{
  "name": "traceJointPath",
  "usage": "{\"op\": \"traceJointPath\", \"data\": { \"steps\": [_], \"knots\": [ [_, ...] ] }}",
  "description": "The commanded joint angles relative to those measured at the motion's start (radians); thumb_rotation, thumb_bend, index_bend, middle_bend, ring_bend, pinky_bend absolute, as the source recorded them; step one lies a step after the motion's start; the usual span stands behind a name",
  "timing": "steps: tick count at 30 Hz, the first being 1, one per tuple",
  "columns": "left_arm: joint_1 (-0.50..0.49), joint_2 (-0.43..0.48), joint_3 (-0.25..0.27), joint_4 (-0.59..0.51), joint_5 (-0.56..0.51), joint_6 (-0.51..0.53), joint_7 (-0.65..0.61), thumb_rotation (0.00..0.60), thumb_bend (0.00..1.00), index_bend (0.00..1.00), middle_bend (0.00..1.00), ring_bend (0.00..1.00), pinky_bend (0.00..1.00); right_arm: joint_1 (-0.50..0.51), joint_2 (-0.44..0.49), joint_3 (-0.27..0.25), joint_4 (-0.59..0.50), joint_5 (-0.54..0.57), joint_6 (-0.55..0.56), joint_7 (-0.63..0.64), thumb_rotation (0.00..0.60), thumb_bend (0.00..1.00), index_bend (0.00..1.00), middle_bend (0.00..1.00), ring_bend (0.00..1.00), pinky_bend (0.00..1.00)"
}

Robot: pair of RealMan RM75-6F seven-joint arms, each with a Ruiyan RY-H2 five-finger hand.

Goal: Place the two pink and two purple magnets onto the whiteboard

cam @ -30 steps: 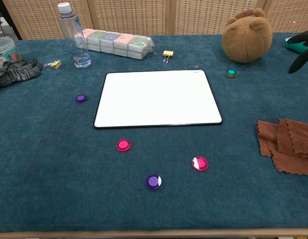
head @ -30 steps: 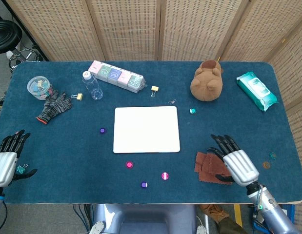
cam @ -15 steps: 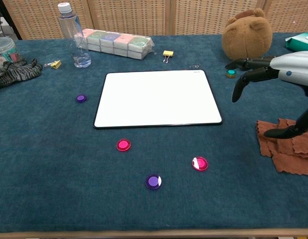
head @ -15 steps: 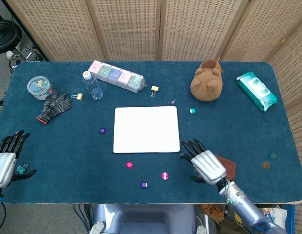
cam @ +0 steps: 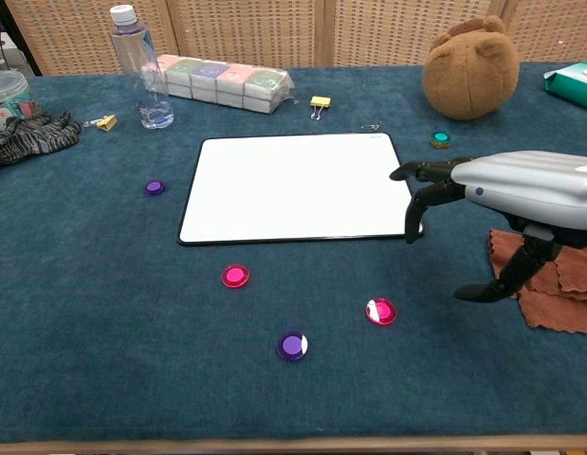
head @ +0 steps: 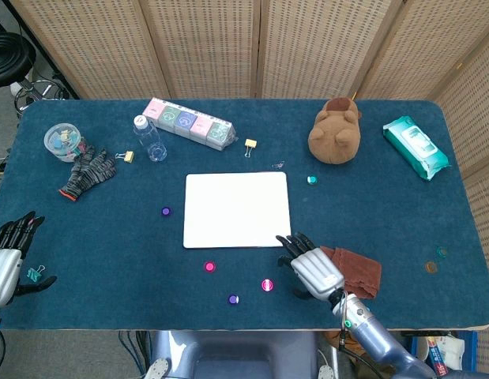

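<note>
- Four target magnets, all off the board: pink magnet (cam: 380, 311) lower centre-right of chest view, second pink magnet (cam: 235, 276) just below the board's lower-left corner, purple magnet (cam: 292, 346) lowest of the group, second purple magnet (cam: 155, 188) left of the board.
- Whiteboard (cam: 299, 187) at frame centre, flat, bare, long axis running left-right in chest view.
- Handling, as judgement: small hard plastic discs, light, rigid, smooth and likely slick; low profile on the cloth gives little edge to catch. Best taken by the rim between thumb and a fingertip from above. Likely to snap onto the board on approach, so release close to the surface.
- Orientation: discs lying flat, round, no long axis and no meaningful pointing direction; glossy faces up.
- Right hand (cam: 506, 194) at right of chest view, by the board's lower-right corner, fingers spread and curving down, nothing held; nearest target the pink magnet, not touching.
- Left hand (head: 7, 257) at lower-left edge of head view, fingers apart, empty, well away from every magnet.
- Around: brown cloth (cam: 549, 275) under the right arm, teal magnet (cam: 441, 139), stuffed bear (cam: 470, 71), bottle (cam: 141, 68).
</note>
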Motion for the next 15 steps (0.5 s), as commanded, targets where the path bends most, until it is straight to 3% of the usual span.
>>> {"op": "traceJointPath", "data": {
  "steps": [1,15],
  "knots": [
    [-0.001,0.002,-0.001,0.001,-0.003,-0.002,-0.004,0.600,0.02,0.00,0.00,0.00,0.00,0.013,-0.025,-0.005,0.012,0.025,0.000,-0.018,0.600,0.27,0.34,0.00,0.00,0.00],
    [-0.002,0.005,-0.008,0.006,-0.013,-0.006,-0.015,0.600,0.02,0.00,0.00,0.00,0.00,0.055,-0.100,-0.024,0.060,0.126,-0.008,-0.051,0.600,0.29,0.36,0.00,0.00,0.00]
  ]
}}
